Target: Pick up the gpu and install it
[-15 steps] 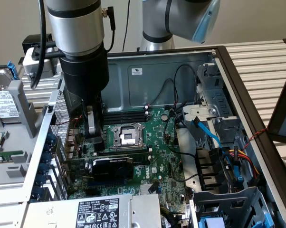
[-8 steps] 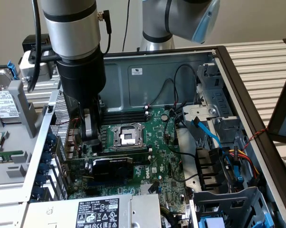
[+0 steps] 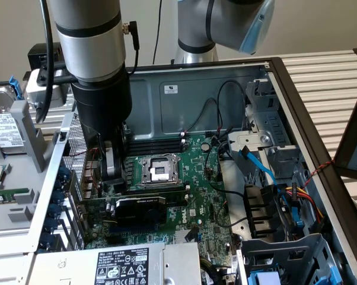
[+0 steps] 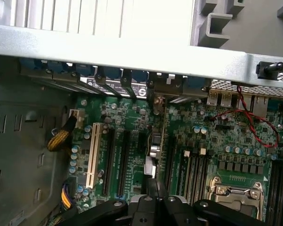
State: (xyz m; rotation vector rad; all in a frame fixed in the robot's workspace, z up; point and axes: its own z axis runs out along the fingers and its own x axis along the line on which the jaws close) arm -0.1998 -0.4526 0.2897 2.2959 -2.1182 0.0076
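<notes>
The gpu (image 3: 140, 209), a small card with a black shroud on a green board, stands upright in a slot of the motherboard (image 3: 196, 202), near the case's rear wall on the exterior view's left. My gripper (image 3: 110, 171) hangs just above the card's bracket end, fingers shut together. In the wrist view the gpu (image 4: 153, 143) shows edge-on, running from the rear brackets toward my gripper (image 4: 155, 186), whose closed tips sit over its top edge. Whether the tips touch the card I cannot tell.
The CPU socket (image 3: 158, 169) lies just beyond the card, with RAM slots (image 3: 155, 145) behind it. A power supply (image 3: 137, 261) sits in front, a drive cage (image 3: 285, 255) and cables (image 3: 258, 163) on the exterior view's right. Free expansion slots (image 4: 92, 150) and a red-black wire (image 4: 254, 122) flank the card.
</notes>
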